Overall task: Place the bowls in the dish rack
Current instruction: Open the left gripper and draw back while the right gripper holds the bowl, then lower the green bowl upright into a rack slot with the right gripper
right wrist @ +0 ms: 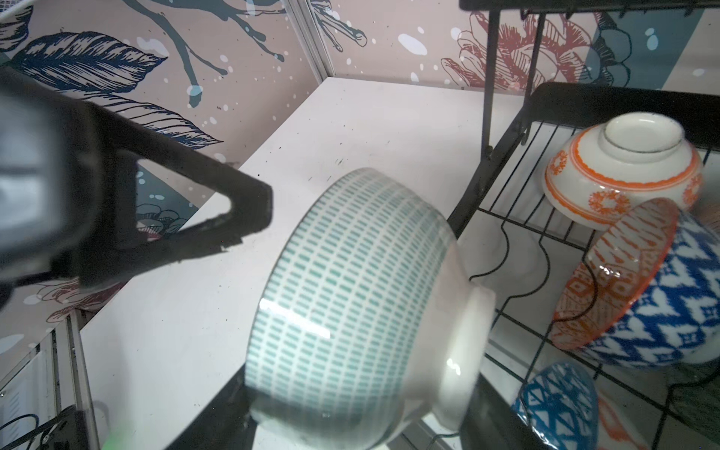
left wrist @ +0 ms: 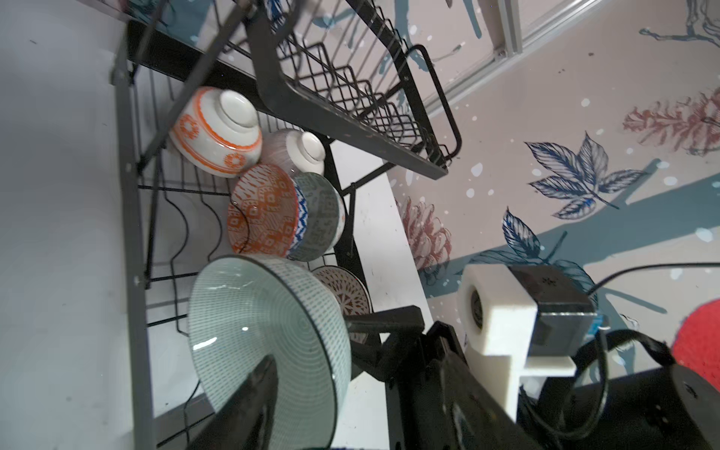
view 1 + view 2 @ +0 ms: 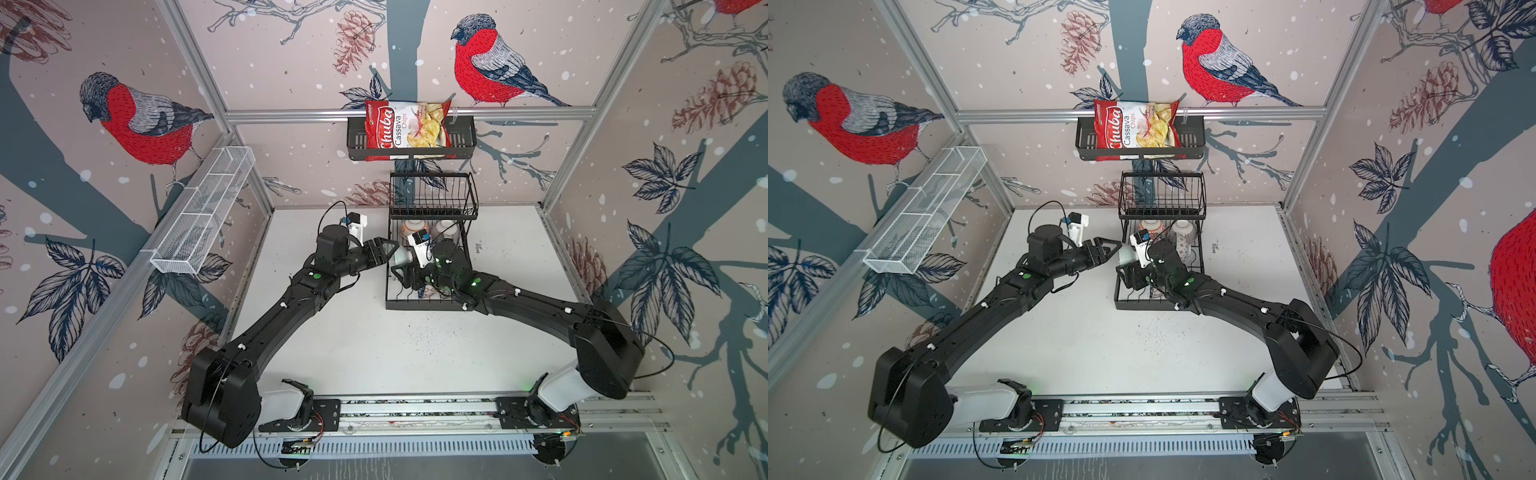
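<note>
Nearest you, your left tool (image 3: 390, 250) stands released, with one finger (image 2: 253, 393) in front of the mouth of the green-dashed bowl (image 1: 350, 296). If you pull back crooked, it could hook the rim. The bowl hangs tilted on its side at the left edge of the dish rack (image 3: 415, 306), partly over the tabletop (image 3: 365, 353), apparently clamped by your right tool (image 3: 403, 268). Glazed ceramic may slip there and strike the rack. Farther in, the orange-and-blue bowl (image 1: 662, 296) leans on the wires, and a shove could topple it.
</note>
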You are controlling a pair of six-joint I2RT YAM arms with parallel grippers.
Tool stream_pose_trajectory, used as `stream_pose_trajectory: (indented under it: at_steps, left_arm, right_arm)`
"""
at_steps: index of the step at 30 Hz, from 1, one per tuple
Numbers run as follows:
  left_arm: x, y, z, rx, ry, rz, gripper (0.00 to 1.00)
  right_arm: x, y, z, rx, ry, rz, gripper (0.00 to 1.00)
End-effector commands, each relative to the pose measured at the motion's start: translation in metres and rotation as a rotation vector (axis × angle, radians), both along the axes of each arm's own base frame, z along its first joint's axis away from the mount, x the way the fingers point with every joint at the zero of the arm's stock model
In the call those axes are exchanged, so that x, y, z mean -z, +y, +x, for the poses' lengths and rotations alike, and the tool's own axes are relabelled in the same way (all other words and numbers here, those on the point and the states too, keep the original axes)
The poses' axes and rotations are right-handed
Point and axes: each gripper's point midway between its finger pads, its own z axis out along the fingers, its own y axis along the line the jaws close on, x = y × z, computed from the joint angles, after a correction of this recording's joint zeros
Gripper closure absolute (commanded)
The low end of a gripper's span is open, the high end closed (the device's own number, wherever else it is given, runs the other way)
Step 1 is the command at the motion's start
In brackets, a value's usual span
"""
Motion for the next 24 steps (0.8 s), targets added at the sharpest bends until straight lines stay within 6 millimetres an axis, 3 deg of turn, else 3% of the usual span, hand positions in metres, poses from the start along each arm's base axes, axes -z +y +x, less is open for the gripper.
stream_pose_trajectory:
  at_steps: [1, 6, 12, 24]
  left_arm:
    - [0.005, 0.027, 0.006, -0.135, -0.019, 0.111, 0.34]
    - [0.006, 0.051, 0.006, -0.241, -0.041, 0.184, 0.34]
    - [0.007, 0.065, 0.006, -0.303, -0.055, 0.215, 0.34]
    - [0.014, 0.079, 0.008, -0.35, -0.066, 0.238, 0.34]
  right_arm:
    - [-0.01, -0.002, 0.01, 0.05, -0.029, 0.021, 0.4]
    - [0.003, -0.008, 0.02, 0.119, -0.011, -0.044, 0.39]
    - [0.023, -0.009, 0.022, 0.179, 0.011, -0.139, 0.39]
    - [0.039, -0.002, 0.044, 0.239, 0.024, -0.196, 0.39]
